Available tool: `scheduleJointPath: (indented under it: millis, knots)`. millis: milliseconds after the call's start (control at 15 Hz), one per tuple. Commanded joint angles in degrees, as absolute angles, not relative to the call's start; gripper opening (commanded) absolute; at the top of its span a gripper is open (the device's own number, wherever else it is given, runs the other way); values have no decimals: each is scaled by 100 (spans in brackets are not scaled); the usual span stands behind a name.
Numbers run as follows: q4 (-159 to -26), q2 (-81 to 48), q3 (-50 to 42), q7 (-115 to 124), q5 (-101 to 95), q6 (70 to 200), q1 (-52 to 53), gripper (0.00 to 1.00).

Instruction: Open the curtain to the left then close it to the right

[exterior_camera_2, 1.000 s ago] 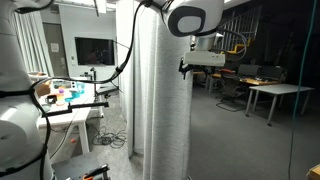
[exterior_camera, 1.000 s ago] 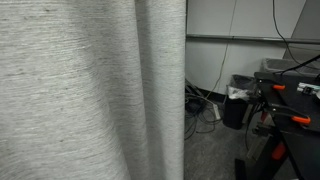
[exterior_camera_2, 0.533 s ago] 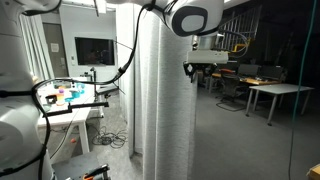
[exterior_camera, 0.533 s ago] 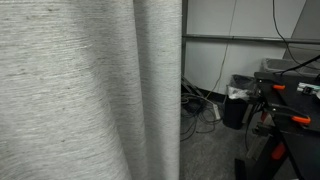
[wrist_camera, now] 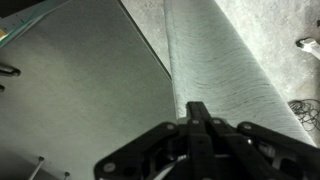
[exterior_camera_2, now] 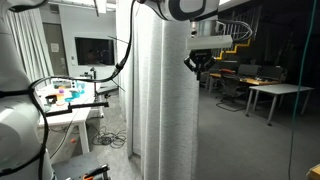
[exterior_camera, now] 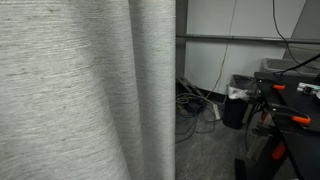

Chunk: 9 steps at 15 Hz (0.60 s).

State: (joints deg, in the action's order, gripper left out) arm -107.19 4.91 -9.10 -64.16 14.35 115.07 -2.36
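The edge of the curtain [exterior_camera: 80, 90] now stands further to the left in an exterior view than it did a second ago, and it has slid step by step. Because of this, a wider strip of the room behind it is uncovered: more of the white wall [exterior_camera: 230, 20] and of the cables [exterior_camera: 195, 105] on the floor shows. In an exterior view the gripper [exterior_camera_2: 197, 63] has travelled sideways together with the curtain's [exterior_camera_2: 165, 100] outer fold and sits a little higher than before.

This suggests that the opening stroke is in progress and not finished, since the fabric still covers most of that view. The closing to the right is not yet begun.

In the wrist view the gripper [wrist_camera: 197, 110] has its jaws narrow, drawn together on a fold of the curtain [wrist_camera: 215, 60], so it seems to pinch the fabric and drag it. The curtain hangs from top to floor in soft vertical folds, beside the arm.

By count there are two curtains, one arm and one gripper. Behind the curtain there is one dark bin [exterior_camera: 238, 100], and one dark screen [exterior_camera_2: 92, 50] hangs in the background.
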Motion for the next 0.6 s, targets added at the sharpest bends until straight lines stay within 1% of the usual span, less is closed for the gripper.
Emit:
scheduleJointPath:
  millis: [0, 133, 333, 467, 533]
  knots:
    - [-10923, 830, -858, -6667, 1546, 11057, -276, 28]
    - [-11011, 915, -870, -6854, 1679, 11071, -253, 41]
    - [-11099, 972, -888, -7153, 1914, 11141, -227, 65]
    - [-11147, 996, -894, -7285, 2070, 11134, -225, 79]
    - [-11158, 1000, -893, -7312, 2130, 11120, -228, 87]
